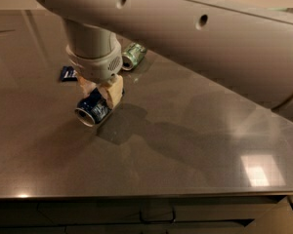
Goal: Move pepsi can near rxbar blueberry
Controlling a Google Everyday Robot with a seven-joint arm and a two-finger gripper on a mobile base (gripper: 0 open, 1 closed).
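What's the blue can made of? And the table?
The pepsi can, held sideways in the pincer over the table's left side, looks like aluminium: painted blue sides and a shiny silver rim. The table may be polished stone or metal: it is grey and mirrors the lights.

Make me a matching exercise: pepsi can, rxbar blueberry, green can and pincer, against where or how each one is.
Things:
1. pepsi can
2. rxbar blueberry
3. green can
4. pincer

Place or state:
A. flat on the table, partly behind the arm
B. shut on a can, under the arm
C. on its side, farthest back
D. held sideways, silver end toward the camera

Pairs: 1-D, 2-A, 3-C, 4-B.
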